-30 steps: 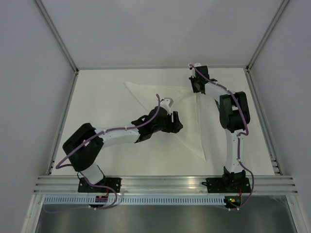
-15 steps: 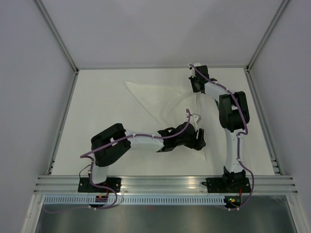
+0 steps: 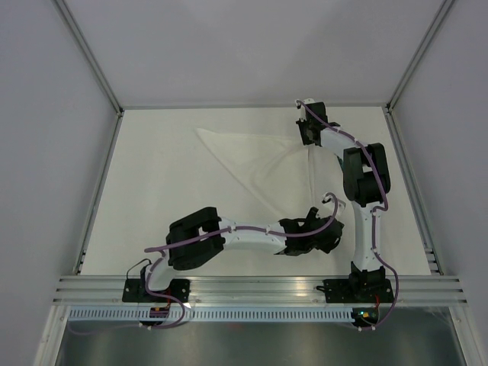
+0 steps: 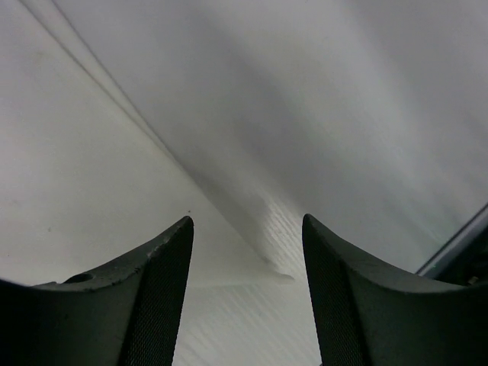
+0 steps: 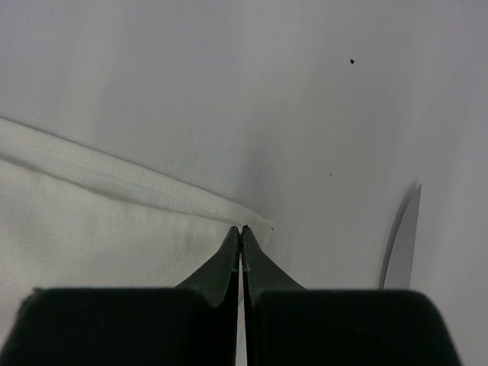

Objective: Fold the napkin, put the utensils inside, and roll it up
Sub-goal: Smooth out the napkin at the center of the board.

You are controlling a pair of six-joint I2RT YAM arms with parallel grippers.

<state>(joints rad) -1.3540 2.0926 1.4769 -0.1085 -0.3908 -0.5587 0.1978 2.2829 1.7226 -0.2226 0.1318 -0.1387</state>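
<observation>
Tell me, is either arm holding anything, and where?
The right jaws, shut, seem to pinch the napkin at its corner. The left jaws stand open, holding nothing.

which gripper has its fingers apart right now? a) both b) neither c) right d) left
d: the left gripper shows a wide gap between its fingers, while the right gripper is closed tip to tip at a corner of the napkin.
</observation>
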